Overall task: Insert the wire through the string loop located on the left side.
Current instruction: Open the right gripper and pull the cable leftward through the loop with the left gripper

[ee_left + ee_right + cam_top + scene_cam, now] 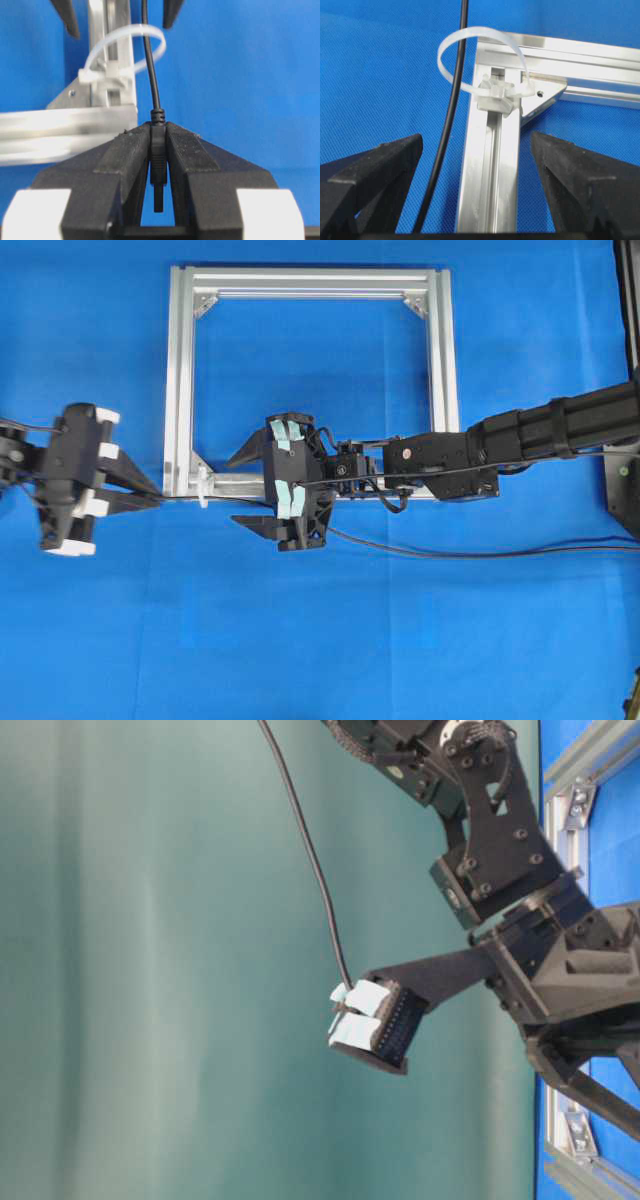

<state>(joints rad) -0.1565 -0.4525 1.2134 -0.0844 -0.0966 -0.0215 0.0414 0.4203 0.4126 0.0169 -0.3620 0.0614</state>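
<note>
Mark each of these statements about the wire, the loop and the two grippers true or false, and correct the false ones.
1. The left gripper is clamped on the plug end of the wire. True.
2. The right gripper is shut on the wire. False: its jaws stand wide apart, holding nothing.
3. The wire passes through the string loop. True: both wrist views show it running inside the white loop.
4. The string loop is fastened to the top right corner of the aluminium frame. False: in the overhead view it sits at the bottom left corner.
5. The table cover is green. False: it is blue.
</note>
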